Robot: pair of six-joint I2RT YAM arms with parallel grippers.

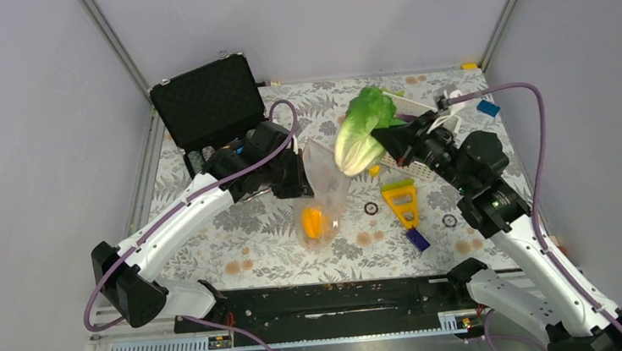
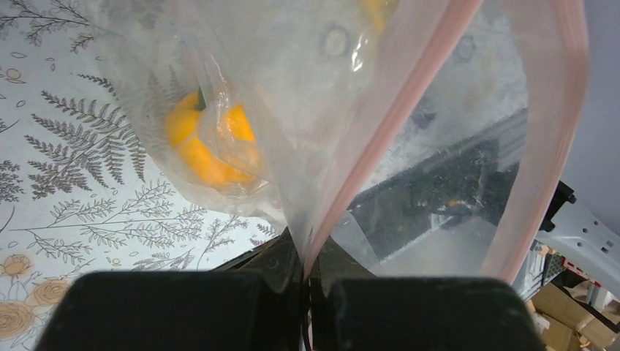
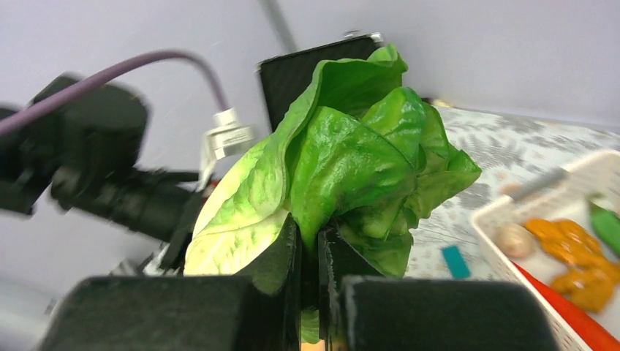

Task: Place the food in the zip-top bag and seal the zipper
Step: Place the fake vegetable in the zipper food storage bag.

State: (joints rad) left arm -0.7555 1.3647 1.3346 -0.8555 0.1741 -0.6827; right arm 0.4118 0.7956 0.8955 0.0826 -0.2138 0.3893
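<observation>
your left end effector point(image 2: 307, 272) is clamping the zip-top bag point(image 1: 326, 178) at its mouth edge, with the jaws together on the pink zipper point(image 2: 391, 121). the bag is hanging from that grip with its bottom resting on the bench point(image 1: 236, 229). the yellow-orange bell pepper point(image 1: 312, 221) is already lying in the bottom of the bag. your right end effector point(image 3: 308, 245) is pinching the green lettuce leaf point(image 3: 343, 157) and carrying it in the air just beside the bag's mouth, on its right, with the pale end pointing down toward the bag. more food is sitting in the white basket point(image 3: 488, 207).

the zipper's two strips are spreading apart away from your grip, so the mouth is gaping, but the leaf is probably broader than that gap. you are best feeding the pale end in first, between the strips and not against the floppy wall. hold the left arm steady so the mouth is not folding shut. let go only when most of the leaf is sitting below the zipper, or it is likely tipping back out.
</observation>
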